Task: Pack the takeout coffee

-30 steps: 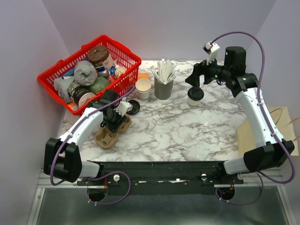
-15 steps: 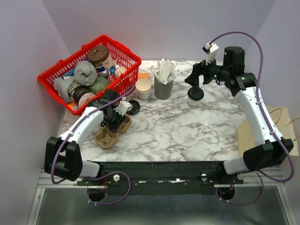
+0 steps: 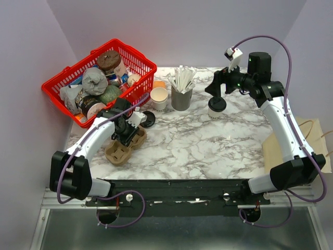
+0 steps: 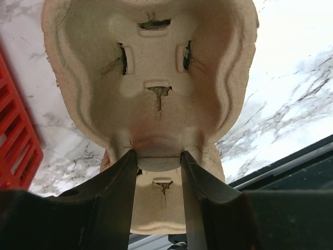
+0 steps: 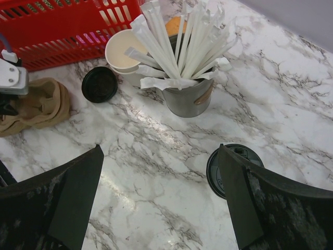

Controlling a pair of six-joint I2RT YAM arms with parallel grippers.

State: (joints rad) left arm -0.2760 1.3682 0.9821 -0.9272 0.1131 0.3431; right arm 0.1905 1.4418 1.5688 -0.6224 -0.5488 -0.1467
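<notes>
The takeout coffee [image 3: 216, 108], a cream-white cup with a black lid, stands on the marble table at the back right. In the right wrist view only its lid [image 5: 237, 169] shows, partly behind one finger. My right gripper [image 3: 214, 89] hangs open high above it, holding nothing. A brown pulp cup carrier [image 3: 124, 146] lies at the front left. My left gripper [image 3: 126, 134] is shut on the carrier's centre ridge [image 4: 158, 156], its fingers on either side of it.
A red basket [image 3: 60, 79] full of cups and wrapped items stands at the back left. A stack of cream paper cups [image 3: 159, 97], a grey cup of white sticks [image 3: 181, 92] and a loose black lid [image 3: 146, 119] stand mid-back. A brown paper bag [image 3: 291, 148] lies at the right edge.
My left gripper and the carrier have shifted very slightly. The right arm has barely moved.
</notes>
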